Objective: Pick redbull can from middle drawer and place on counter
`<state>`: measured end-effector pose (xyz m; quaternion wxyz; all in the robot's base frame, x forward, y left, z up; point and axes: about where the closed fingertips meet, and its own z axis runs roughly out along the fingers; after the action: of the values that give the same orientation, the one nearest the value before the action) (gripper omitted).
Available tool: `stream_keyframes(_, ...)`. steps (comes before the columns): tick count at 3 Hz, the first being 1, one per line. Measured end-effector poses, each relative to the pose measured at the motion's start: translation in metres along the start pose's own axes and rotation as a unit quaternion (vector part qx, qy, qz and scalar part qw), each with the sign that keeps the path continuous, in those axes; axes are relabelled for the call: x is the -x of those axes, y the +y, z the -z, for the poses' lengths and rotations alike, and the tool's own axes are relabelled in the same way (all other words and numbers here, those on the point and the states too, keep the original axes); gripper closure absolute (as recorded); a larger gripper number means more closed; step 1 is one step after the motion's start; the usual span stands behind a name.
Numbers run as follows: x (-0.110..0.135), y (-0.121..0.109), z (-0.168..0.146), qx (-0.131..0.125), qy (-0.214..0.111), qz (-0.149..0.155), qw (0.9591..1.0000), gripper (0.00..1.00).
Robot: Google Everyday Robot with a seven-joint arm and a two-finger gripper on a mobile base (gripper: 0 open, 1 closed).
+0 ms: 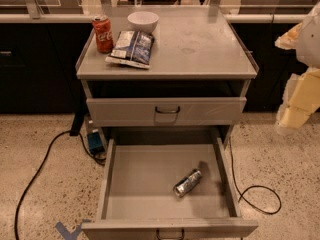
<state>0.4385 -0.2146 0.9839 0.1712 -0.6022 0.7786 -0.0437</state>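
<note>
Lying on its side, the redbull can (187,183) rested on the floor of the open middle drawer (140,179), right of centre. The gripper (296,104) hung off to the right of the cabinet, well apart from the can; it was spread open. On the counter (200,44) stood 1 red can (102,33), 1 white bowl (143,21) and 1 snack bag (131,48).

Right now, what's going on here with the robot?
Nothing is being handled. The slim silver-and-blue redbull can lies on its side in the open wide grey metal middle drawer. The robot's gripper hangs off to the side, away from the drawer. On the flat grey metal counter sit a red cola can, a white bowl and a blue snack bag.
</note>
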Motion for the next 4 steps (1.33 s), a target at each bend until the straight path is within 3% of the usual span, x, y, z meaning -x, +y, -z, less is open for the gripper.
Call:
stream_keyframes(2, 0.005, 0.002, -0.003, -0.011, -0.013, 0.008, 0.9998, 0.00)
stream_keyframes(3, 0.026, 0.009, -0.015, -0.027, -0.044, 0.040, 0.9979, 0.00)
stream_keyframes(4, 0.052, 0.014, -0.040, -0.037, -0.074, 0.091, 0.9924, 0.00)
